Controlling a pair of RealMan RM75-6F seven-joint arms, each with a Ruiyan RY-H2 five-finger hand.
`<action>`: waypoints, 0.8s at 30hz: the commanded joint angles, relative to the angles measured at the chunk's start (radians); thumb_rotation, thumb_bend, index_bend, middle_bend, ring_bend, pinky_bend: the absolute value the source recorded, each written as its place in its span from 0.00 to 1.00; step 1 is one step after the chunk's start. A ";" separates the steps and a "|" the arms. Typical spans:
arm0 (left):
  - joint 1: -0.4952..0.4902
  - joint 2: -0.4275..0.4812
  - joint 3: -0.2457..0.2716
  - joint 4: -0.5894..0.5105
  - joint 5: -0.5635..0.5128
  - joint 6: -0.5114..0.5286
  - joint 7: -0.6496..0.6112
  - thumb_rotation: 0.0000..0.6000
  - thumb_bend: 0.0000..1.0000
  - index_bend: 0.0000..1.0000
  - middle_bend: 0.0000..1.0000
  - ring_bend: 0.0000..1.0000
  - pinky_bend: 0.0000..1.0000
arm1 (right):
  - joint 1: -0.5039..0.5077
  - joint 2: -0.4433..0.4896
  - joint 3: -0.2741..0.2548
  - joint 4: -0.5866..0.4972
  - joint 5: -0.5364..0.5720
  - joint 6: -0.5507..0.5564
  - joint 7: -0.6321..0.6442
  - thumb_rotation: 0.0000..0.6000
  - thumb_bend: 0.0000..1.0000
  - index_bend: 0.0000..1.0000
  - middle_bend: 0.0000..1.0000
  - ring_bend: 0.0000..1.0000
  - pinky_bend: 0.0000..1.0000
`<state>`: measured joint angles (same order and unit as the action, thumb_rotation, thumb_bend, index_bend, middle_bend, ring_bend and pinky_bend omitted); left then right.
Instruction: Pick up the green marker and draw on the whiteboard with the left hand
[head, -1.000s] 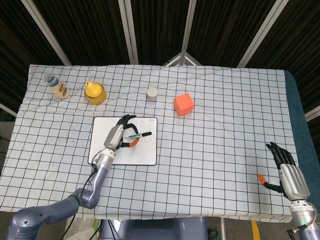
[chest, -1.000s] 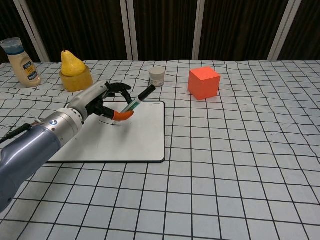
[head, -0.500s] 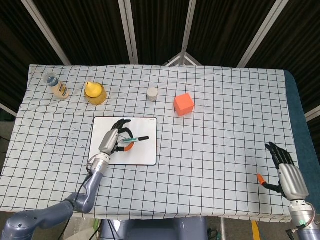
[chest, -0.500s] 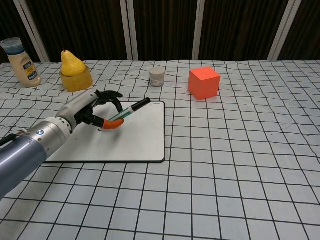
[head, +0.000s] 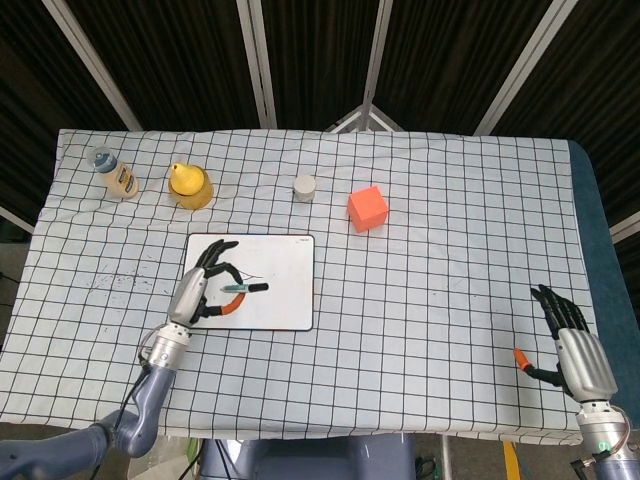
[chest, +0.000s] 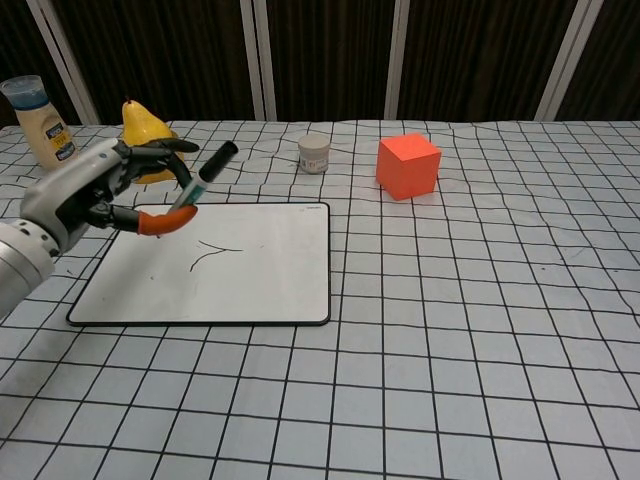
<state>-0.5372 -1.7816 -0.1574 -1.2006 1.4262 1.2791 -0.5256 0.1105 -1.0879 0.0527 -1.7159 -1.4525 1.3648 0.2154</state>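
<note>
My left hand (head: 199, 289) (chest: 100, 190) holds the green marker (head: 243, 288) (chest: 203, 176), pinched between its orange-tipped thumb and the fingers, black cap end pointing up and to the right. The hand hangs above the left part of the whiteboard (head: 285, 300) (chest: 270, 270), lifted clear of it. A thin dark forked line (chest: 212, 252) shows on the board's white surface. My right hand (head: 575, 345) rests at the table's near right edge, fingers spread, holding nothing; the chest view does not show it.
Along the back stand a mayonnaise bottle (head: 113, 171) (chest: 42, 122), a yellow pear in a yellow bowl (head: 188, 184) (chest: 148, 135), a small white jar (head: 304, 186) (chest: 314, 153) and an orange cube (head: 367, 208) (chest: 408, 165). A checked cloth (head: 440, 270) covers the table.
My left hand has pulled back to the left and up with the marker, off the board's middle. A forked line now shows where it was. The right hand stays put.
</note>
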 joint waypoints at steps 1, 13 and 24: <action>0.006 0.072 -0.008 -0.046 0.038 0.030 0.075 1.00 0.57 0.67 0.12 0.00 0.01 | 0.000 -0.001 0.000 0.000 0.001 0.000 -0.003 1.00 0.32 0.00 0.00 0.00 0.00; -0.024 0.221 -0.010 -0.035 -0.022 -0.067 0.628 1.00 0.50 0.65 0.11 0.00 0.01 | -0.002 -0.002 0.000 0.000 0.001 0.003 -0.010 1.00 0.32 0.00 0.00 0.00 0.00; 0.004 0.173 -0.023 0.077 -0.188 -0.133 0.815 1.00 0.44 0.58 0.07 0.00 0.01 | 0.000 -0.002 -0.001 -0.002 0.003 -0.003 -0.017 1.00 0.32 0.00 0.00 0.00 0.00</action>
<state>-0.5375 -1.6004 -0.1777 -1.1384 1.2522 1.1578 0.2809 0.1102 -1.0899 0.0515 -1.7176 -1.4493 1.3620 0.1984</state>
